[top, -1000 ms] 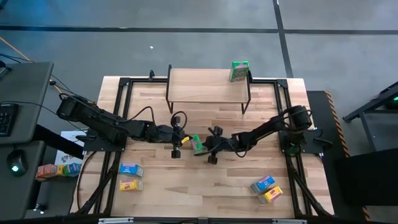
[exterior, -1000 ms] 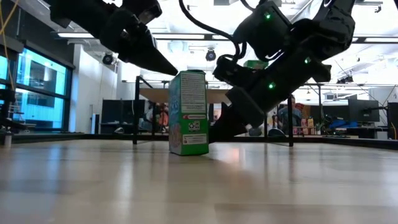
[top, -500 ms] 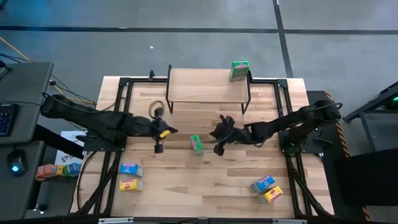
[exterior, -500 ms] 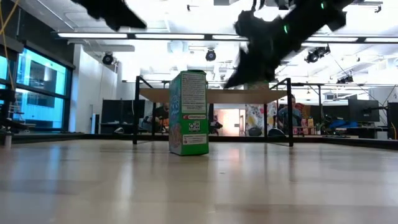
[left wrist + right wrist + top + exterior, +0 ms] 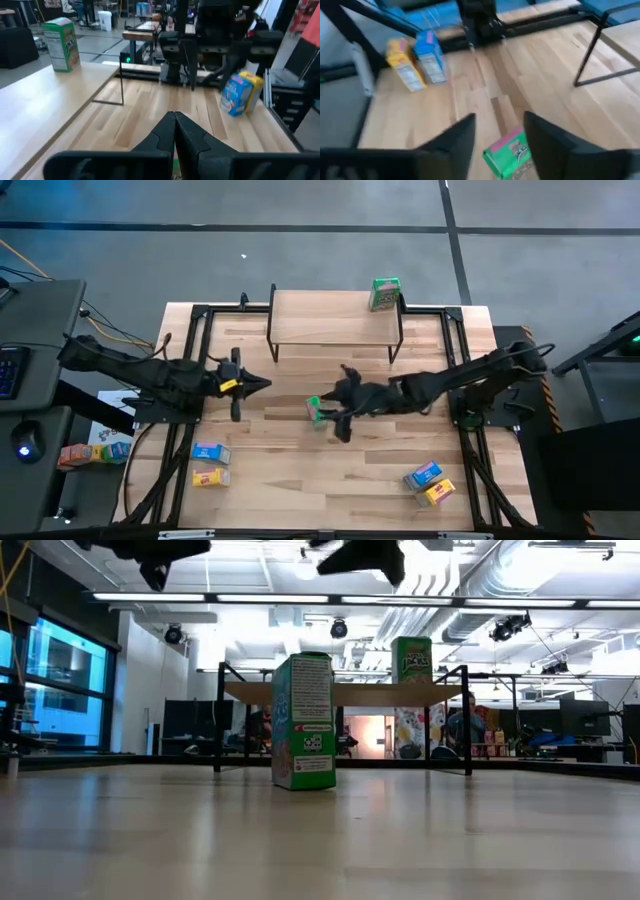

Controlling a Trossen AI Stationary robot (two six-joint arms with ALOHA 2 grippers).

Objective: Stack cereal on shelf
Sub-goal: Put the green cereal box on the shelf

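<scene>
A green cereal box (image 5: pixel 303 720) stands upright on the table's middle (image 5: pixel 314 412). My right gripper (image 5: pixel 500 137) hangs open well above it (image 5: pixel 331 407), one finger on either side of the box's top (image 5: pixel 511 154) without touching. It shows at the low view's top edge (image 5: pixel 365 554). My left gripper (image 5: pixel 262 384) is shut, raised and drawn back toward the table's left (image 5: pixel 175 120). A second green box (image 5: pixel 385 293) stands on the shelf's (image 5: pixel 330 315) far right corner.
A blue box (image 5: pixel 210 452) and a yellow box (image 5: pixel 210 477) lie near the table's front left. Another blue (image 5: pixel 422 475) and yellow (image 5: pixel 438 493) pair lies front right. The shelf's black legs (image 5: pixel 218 718) stand behind the green box.
Both grippers have left the green box on the table, which stays upright in place. My left gripper has pulled back toward the table's left edge and risen. My right gripper has risen high above the box.
</scene>
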